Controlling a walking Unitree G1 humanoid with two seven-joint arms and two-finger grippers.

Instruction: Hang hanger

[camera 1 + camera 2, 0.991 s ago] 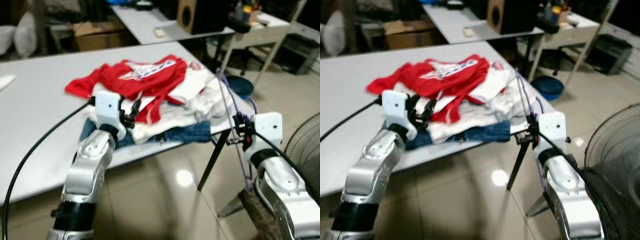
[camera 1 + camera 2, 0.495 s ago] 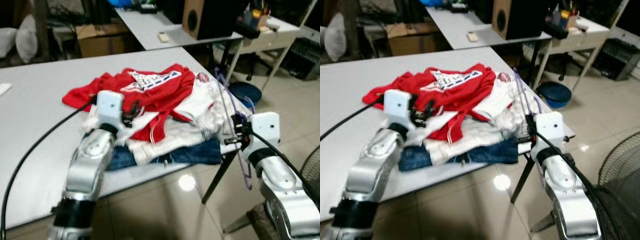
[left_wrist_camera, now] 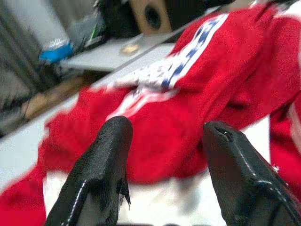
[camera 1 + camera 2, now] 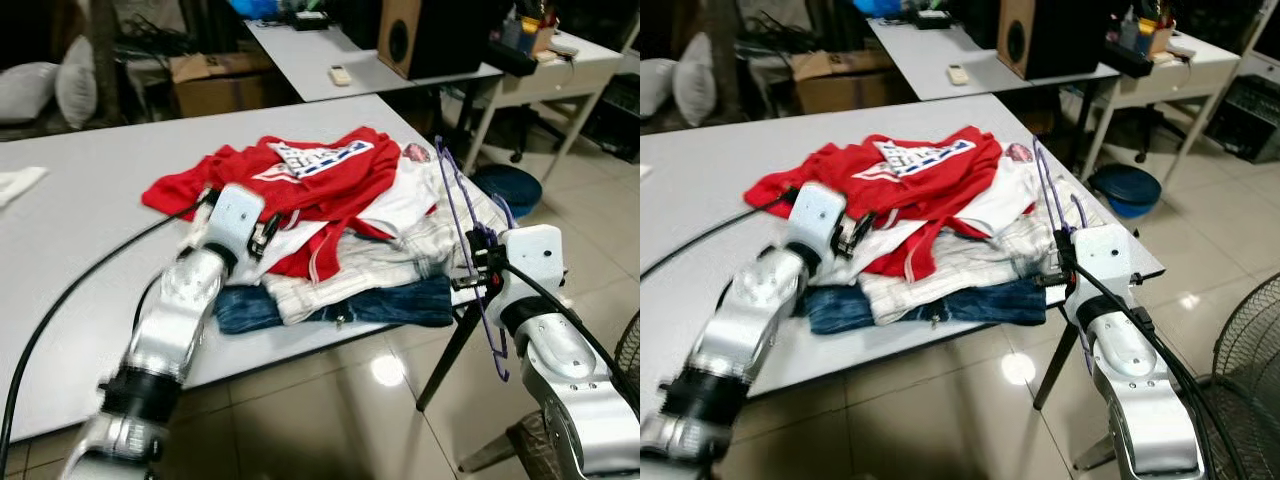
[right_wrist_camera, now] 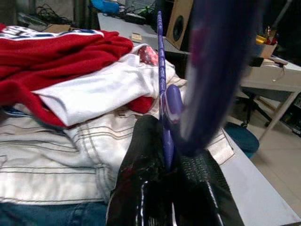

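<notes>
One purple hanger (image 4: 462, 225) in right tool (image 4: 478, 265)

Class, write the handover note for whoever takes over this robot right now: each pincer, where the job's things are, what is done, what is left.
Right pincer: shut on the purple hanger, held upright beside the table's right end.
Left pincer: open, empty, over the red shirt on top of the clothes pile.
Pile lies on the grey table, with white garments and jeans underneath.
Done: hanger picked up.
Left: nothing is on the hanger and it is not hung. No rail can be seen here, so find one.
</notes>
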